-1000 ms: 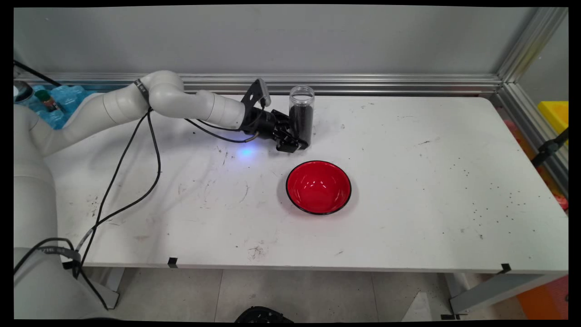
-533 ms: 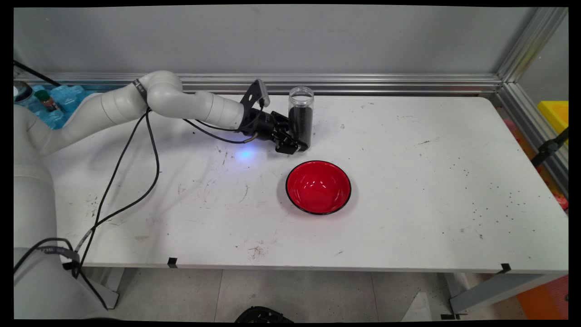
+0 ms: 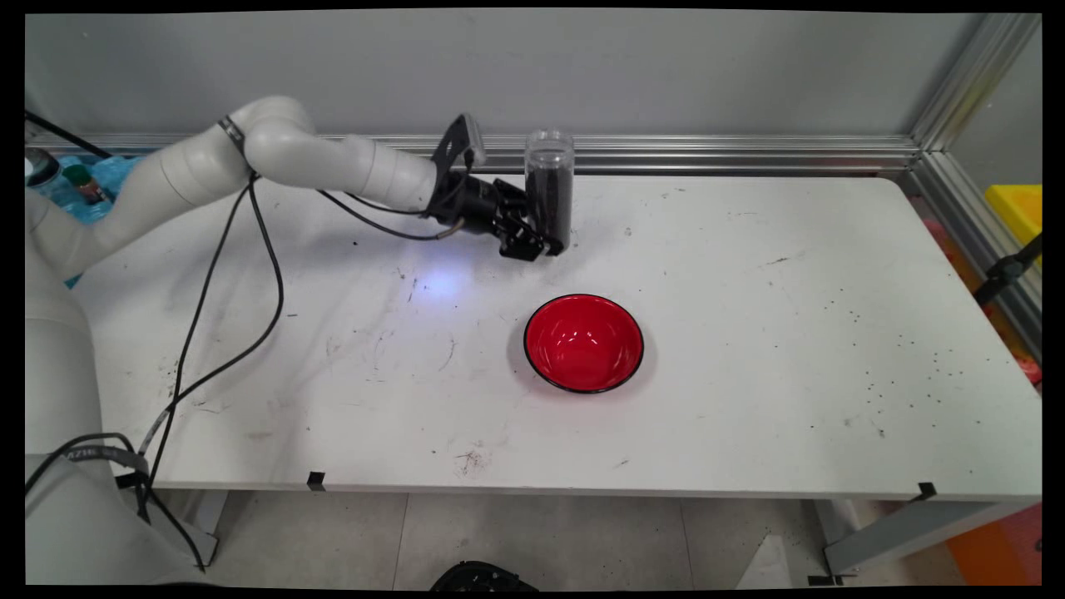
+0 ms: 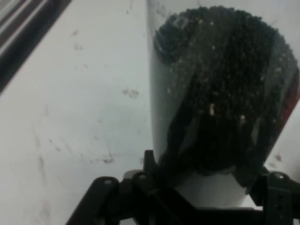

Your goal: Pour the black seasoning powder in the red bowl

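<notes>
A clear cylindrical jar (image 3: 550, 190) filled with small black beads stands upright in my gripper (image 3: 545, 243), which is shut on its lower part from the left. The jar hangs a little above the white table (image 3: 749, 333) near its far edge. In the hand view the jar (image 4: 220, 93) fills the right half of the frame, its dark contents showing through the wall, with my black linkage at the bottom. A red bowl (image 3: 584, 342) with a black rim sits on the table in front of the jar, empty.
An aluminium rail (image 3: 707, 154) runs along the table's far edge just behind the jar. Black cables (image 3: 225, 291) hang from the arm over the table's left part. Small dark specks are scattered on the right side.
The arm has risen and carried the jar up off the table; the jar's top now stands in front of the rail. The bowl has not moved.
</notes>
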You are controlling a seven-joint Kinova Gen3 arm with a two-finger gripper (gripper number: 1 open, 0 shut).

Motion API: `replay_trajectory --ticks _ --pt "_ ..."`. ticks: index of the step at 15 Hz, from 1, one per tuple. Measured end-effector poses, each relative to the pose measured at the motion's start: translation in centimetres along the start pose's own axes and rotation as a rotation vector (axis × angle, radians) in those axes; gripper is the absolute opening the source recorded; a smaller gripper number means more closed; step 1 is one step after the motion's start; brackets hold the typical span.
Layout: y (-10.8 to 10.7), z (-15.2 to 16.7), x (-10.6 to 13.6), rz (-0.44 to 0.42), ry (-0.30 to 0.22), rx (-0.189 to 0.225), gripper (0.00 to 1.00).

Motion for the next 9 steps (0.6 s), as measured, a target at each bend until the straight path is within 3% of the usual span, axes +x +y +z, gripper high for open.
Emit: replay_trajectory --ticks 9 --pt "0.7 -3.6 4.0 0.160 0.007 0.048 0.00"
